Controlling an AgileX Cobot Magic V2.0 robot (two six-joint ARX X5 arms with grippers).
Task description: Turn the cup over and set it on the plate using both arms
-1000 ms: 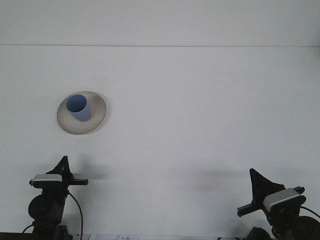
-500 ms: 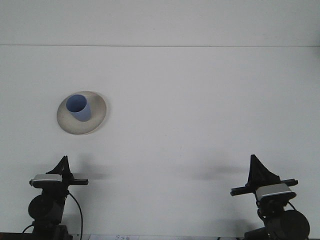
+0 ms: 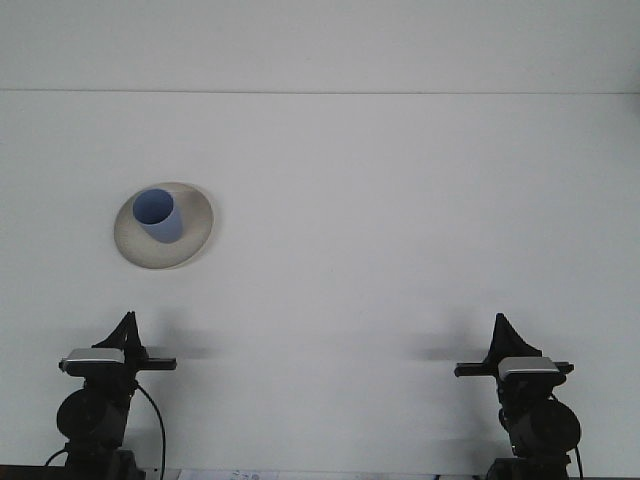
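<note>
On the left half of the white table point(image 3: 400, 200), a blue cup point(image 3: 157, 215) is seen standing mouth-up on a pale plate point(image 3: 196, 225), seated toward the plate's left side so that more bare rim is left showing on the right. From this arrangement the task is judged to be essentially complete: the cup is upright and is carried by the plate, which is the end state asked for.

Both arms are parked low at the near edge, well apart from the plate and from each other. The left gripper point(image 3: 126, 325) is held pointing up and forward beneath the plate's side of the table; the right gripper point(image 3: 500, 327) is held in a matching pose on the opposite side. Nothing is gripped by either. Only a dark, narrow, tapering tip is shown on each, so whether the fingers are spread or closed cannot be told from this view.

The symmetrical, drawn-back posture is judged to be a rest position, chosen so that the cup is left undisturbed and the work area is kept unobstructed.
</note>
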